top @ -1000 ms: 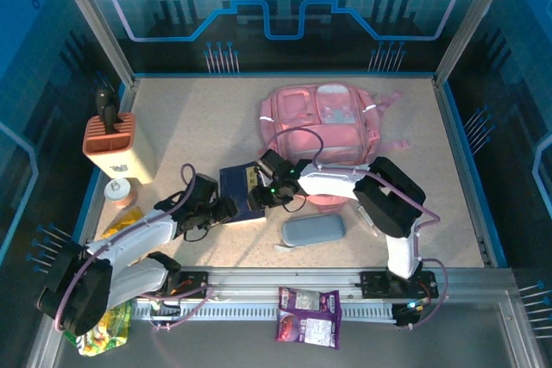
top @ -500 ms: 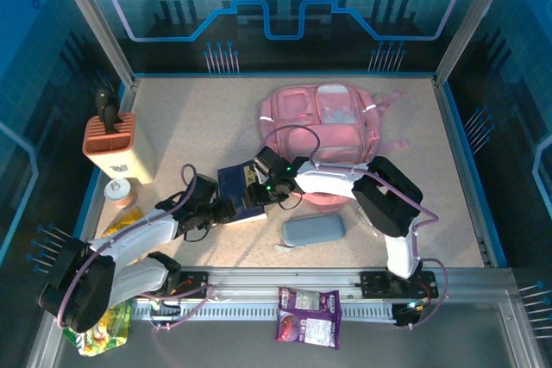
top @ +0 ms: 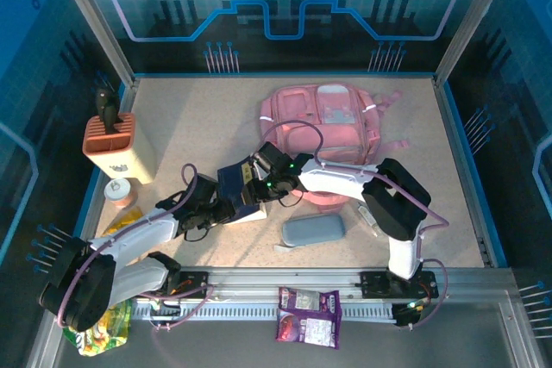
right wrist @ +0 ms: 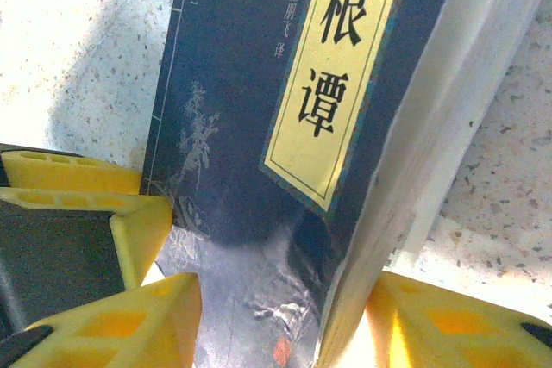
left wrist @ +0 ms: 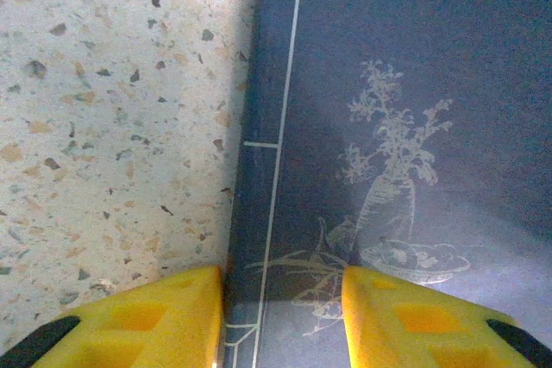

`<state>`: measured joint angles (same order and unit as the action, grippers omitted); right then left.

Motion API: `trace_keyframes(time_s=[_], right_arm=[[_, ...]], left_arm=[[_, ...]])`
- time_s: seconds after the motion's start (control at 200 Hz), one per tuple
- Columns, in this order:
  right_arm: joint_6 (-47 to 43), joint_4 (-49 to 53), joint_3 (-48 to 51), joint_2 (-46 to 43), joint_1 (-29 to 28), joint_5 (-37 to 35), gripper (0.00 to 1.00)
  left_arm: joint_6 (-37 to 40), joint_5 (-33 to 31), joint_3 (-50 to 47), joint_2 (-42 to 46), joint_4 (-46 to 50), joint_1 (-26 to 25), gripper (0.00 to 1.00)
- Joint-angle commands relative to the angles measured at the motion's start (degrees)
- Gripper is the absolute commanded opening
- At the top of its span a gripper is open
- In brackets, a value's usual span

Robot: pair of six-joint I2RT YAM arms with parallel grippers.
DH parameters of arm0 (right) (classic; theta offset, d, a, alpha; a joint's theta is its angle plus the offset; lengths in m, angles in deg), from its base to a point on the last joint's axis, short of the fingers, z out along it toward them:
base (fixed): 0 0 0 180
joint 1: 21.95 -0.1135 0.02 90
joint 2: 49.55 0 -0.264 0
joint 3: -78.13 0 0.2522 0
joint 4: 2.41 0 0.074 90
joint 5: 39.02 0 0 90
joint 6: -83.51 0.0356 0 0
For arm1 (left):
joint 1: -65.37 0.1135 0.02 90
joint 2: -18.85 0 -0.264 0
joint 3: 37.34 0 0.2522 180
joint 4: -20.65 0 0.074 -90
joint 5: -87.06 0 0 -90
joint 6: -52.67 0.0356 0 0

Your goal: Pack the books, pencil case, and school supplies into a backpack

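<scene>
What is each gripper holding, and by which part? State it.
Cannot tell: the left gripper straddles the navy book at its spine edge, the right gripper at its page edge; no firm clamp shows.

Both arms bent inward, L end effector (top: pixel 229 209) & R end effector (top: pixel 251 187) nearly tip-to-tip (fingers apart).

Orange-and-cream holder (top: pixel 116 148) far left, purple snack packet (top: pixel 308 316) on front rail, green bag (top: pixel 103 335)
</scene>
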<state>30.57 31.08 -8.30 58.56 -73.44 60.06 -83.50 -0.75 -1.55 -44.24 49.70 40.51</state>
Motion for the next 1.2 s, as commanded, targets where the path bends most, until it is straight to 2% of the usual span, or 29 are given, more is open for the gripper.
trace_keyframes(time_s=[0.0,0.335,0.88,1.036,1.196], right_arm=[[-0.6,1.0,-0.7,-2.7,-1.9,2.2,0.52],[-0.2,-1.6,1.4,-4.4,-1.7,3.7,0.41],[-0.9,-2.2,2.0,-5.4,-1.1,3.4,0.11],[-1.2,-4.3,3.3,-7.5,-0.8,3.7,0.0],[-1.7,-4.3,4.5,-11.3,0.3,3.2,0.0]], left_arm=[[1.6,-0.9,0.7,-1.7,1.7,0.0,0.42],[1.2,-0.5,1.0,-2.8,1.1,-0.3,0.41],[1.0,-0.3,1.6,-0.7,1.8,-0.7,0.41],[1.8,-1.2,3.3,-0.1,4.1,-0.7,0.5],[1.5,-1.2,5.4,3.8,6.6,-0.6,0.64]])
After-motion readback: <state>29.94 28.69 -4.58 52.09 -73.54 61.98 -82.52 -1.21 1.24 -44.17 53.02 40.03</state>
